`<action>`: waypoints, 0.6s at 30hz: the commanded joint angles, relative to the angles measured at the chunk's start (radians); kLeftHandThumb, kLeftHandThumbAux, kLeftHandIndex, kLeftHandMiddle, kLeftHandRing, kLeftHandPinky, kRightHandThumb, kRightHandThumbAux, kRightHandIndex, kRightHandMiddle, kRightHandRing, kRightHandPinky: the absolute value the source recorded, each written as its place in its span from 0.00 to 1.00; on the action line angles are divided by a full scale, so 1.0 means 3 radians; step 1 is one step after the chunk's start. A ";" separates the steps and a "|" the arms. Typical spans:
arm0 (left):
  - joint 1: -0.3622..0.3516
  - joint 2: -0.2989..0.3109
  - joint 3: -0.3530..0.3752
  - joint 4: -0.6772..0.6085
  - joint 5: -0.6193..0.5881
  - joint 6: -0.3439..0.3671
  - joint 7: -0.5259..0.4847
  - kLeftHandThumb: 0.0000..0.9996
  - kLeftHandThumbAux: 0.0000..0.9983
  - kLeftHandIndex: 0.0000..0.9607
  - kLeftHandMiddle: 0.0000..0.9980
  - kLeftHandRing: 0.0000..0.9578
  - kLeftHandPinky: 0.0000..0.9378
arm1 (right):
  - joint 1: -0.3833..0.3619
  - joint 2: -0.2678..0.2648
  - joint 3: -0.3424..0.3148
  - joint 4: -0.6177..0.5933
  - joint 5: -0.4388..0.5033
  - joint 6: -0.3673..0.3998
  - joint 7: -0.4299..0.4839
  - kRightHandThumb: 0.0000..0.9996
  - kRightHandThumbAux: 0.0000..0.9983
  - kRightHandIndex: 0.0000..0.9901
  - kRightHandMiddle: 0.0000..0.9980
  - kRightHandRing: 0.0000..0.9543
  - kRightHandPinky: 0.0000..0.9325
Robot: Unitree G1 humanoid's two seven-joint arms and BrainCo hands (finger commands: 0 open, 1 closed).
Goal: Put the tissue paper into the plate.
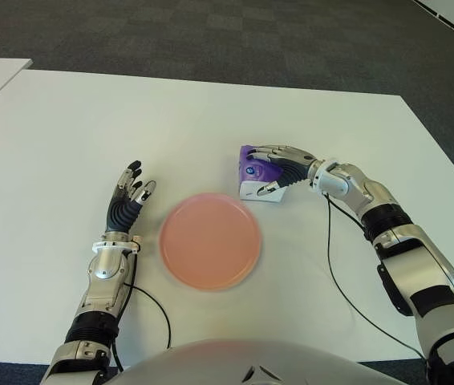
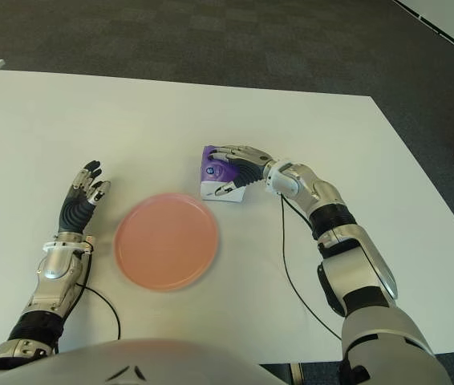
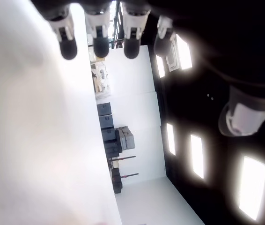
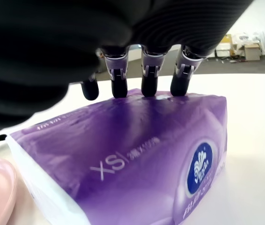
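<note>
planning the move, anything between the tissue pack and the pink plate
Nothing visible. The right hand is open over the purple tissue pack, and only bare white table separates it from the pink plate. The left hand shows beyond the plate's other side.

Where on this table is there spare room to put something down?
The table is bare across its far side. It is busier near the robot: left hand, pink plate, and right hand over the purple tissue pack, just beyond the plate's right edge.

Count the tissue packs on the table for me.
1: the purple tissue pack under the right hand, on the table just beyond the pink plate's right edge.
</note>
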 commanded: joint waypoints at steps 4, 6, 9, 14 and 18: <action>0.0209 -0.0024 -0.0001 0.0237 0.0032 0.0018 -0.0007 0.00 0.45 0.00 0.00 0.00 0.00 | -0.0051 0.0095 0.0163 0.0290 -0.0163 0.0035 -0.0139 0.27 0.36 0.01 0.00 0.00 0.00; 0.0211 -0.0021 -0.0001 0.0228 0.0037 0.0026 -0.0001 0.00 0.45 0.00 0.00 0.00 0.00 | -0.0071 0.0121 0.0209 0.0383 -0.0195 0.0028 -0.0204 0.27 0.36 0.01 0.00 0.00 0.00; 0.0213 -0.0019 -0.0001 0.0218 0.0046 0.0025 0.0011 0.00 0.44 0.00 0.00 0.00 0.00 | -0.0074 0.0156 0.0276 0.0500 -0.0232 0.0008 -0.0294 0.26 0.36 0.02 0.01 0.00 0.00; 0.0232 -0.0016 0.0002 0.0191 0.0050 0.0011 0.0016 0.00 0.44 0.00 0.00 0.00 0.00 | -0.0058 0.0200 0.0390 0.0648 -0.0284 -0.0038 -0.0451 0.25 0.36 0.02 0.02 0.00 0.00; 0.0245 -0.0016 0.0004 0.0169 0.0047 0.0028 0.0017 0.00 0.44 0.00 0.00 0.00 0.00 | -0.0027 0.0279 0.0532 0.0749 -0.0400 -0.0038 -0.0607 0.25 0.35 0.02 0.03 0.00 0.00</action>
